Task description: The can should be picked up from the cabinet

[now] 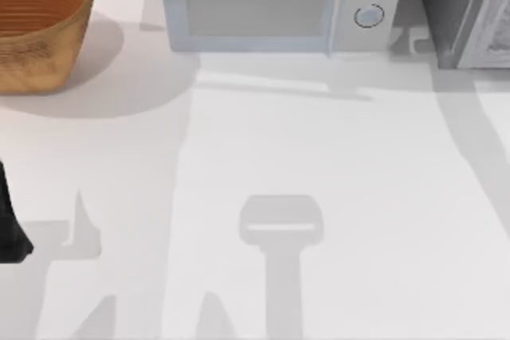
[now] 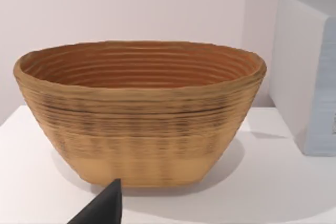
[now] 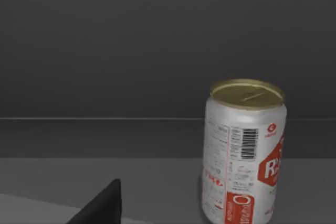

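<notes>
The can (image 3: pixel 244 153) loses its base to the right wrist view's edge; the basket (image 1: pixel 36 25) and cabinet (image 1: pixel 466 9) are cropped in the top view.

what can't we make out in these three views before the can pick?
- Can: right wrist view cuts off its base and part of its label; where it sits inside the cabinet can't be placed from the top view.
- Right gripper: one dark fingertip at the frame edge, so open or shut is unreadable.
- Left gripper: one fingertip before the basket; same problem.
- Microwave: its top is cropped in the top view.
</notes>
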Robot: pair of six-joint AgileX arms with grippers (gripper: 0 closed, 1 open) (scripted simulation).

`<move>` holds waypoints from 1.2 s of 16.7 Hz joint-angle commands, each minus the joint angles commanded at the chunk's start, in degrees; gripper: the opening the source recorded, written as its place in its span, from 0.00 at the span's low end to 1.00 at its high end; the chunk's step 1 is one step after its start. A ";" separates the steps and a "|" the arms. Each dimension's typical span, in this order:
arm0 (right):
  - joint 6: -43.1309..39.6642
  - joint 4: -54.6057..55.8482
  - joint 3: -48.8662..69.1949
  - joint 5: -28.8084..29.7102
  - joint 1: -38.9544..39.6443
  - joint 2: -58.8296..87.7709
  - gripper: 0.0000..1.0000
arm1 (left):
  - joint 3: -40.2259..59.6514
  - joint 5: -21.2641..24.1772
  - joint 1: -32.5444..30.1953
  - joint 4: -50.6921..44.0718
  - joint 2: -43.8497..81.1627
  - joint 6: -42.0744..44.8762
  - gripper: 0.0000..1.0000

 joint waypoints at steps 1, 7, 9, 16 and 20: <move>0.00 0.20 -0.13 -0.02 -0.01 0.02 1.00 | 0.00 0.00 0.00 0.00 0.00 0.00 1.00; -0.04 7.26 -5.54 -0.33 -0.75 1.32 1.00 | 0.00 0.00 0.00 0.00 0.00 0.00 1.00; -0.04 8.58 -6.57 -0.38 -0.89 1.58 1.00 | 0.00 0.00 0.00 0.00 0.00 0.00 1.00; -0.03 8.85 -3.21 -0.79 -1.39 5.21 1.00 | 0.00 0.00 0.00 0.00 0.00 0.00 1.00; -0.01 9.84 2.61 -1.94 -2.62 12.00 1.00 | 0.00 0.00 0.00 0.00 0.00 0.00 1.00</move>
